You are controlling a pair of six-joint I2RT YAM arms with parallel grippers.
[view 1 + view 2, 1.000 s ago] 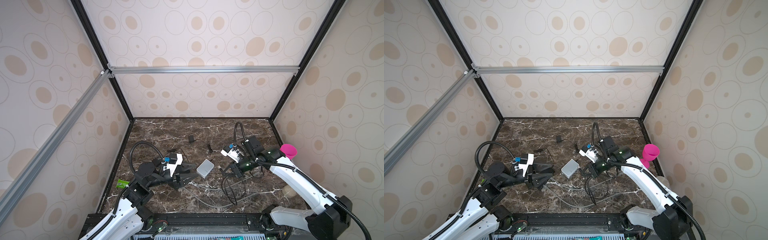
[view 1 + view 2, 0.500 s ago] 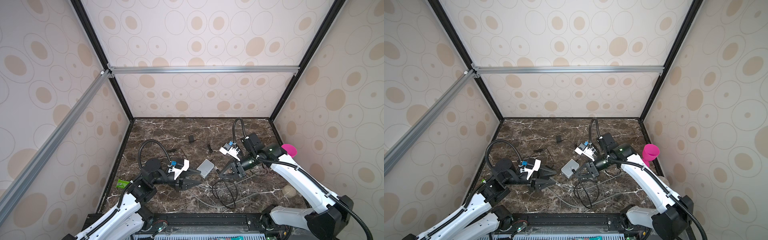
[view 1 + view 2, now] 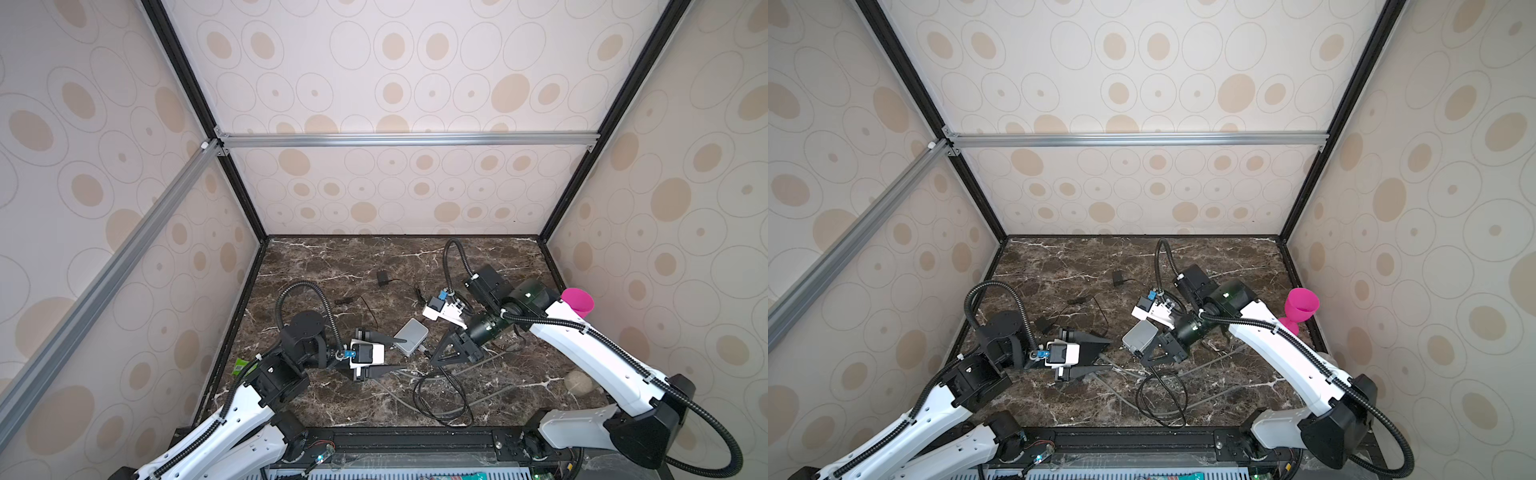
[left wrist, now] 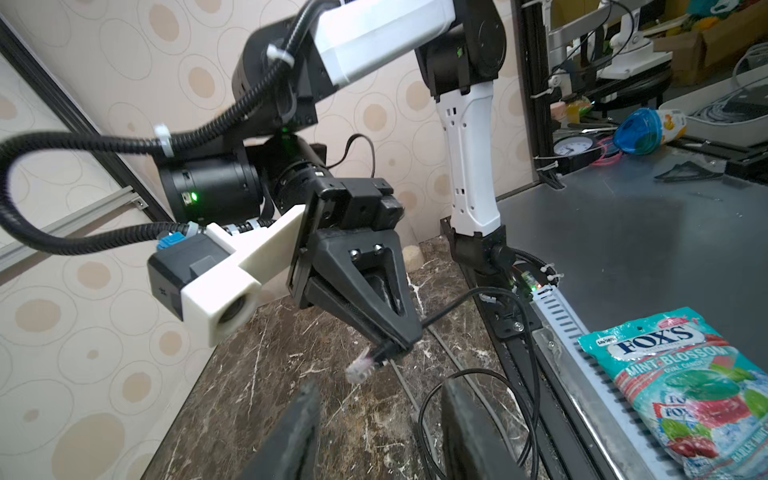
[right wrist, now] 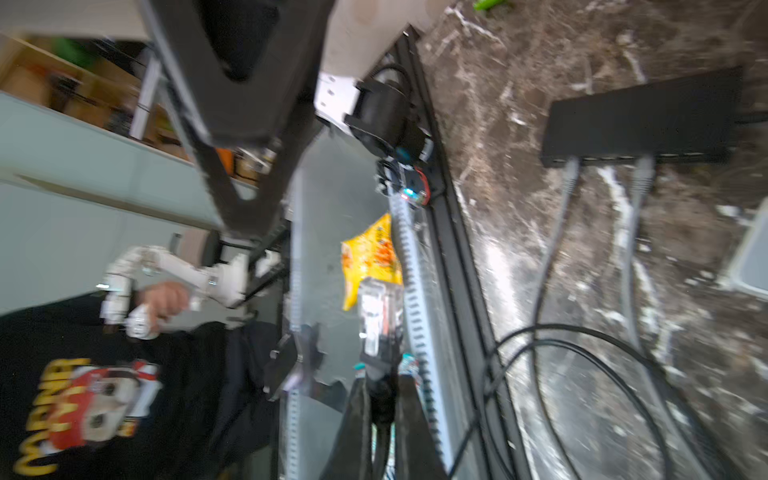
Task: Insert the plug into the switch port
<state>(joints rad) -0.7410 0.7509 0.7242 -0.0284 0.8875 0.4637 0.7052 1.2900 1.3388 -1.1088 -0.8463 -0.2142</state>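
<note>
The right gripper (image 4: 405, 343) is pinching the plug (image 4: 360, 368), its long axis pointing well aside of the switch (image 5: 640, 118) port row

Your left arm (image 3: 248, 412) and right arm (image 3: 582, 353) wear white shells over black joints. A ribbed black hose (image 4: 83, 143) runs along each, tied with white zip ties (image 4: 163, 140). Your right pincer (image 4: 404, 343) has black triangular fingers (image 4: 332, 253) with two screws (image 4: 365, 251); beside it, a black camera (image 4: 174, 266) in a white bracket (image 4: 216, 291), and a green lamp (image 4: 193, 196) on the wrist.
</note>
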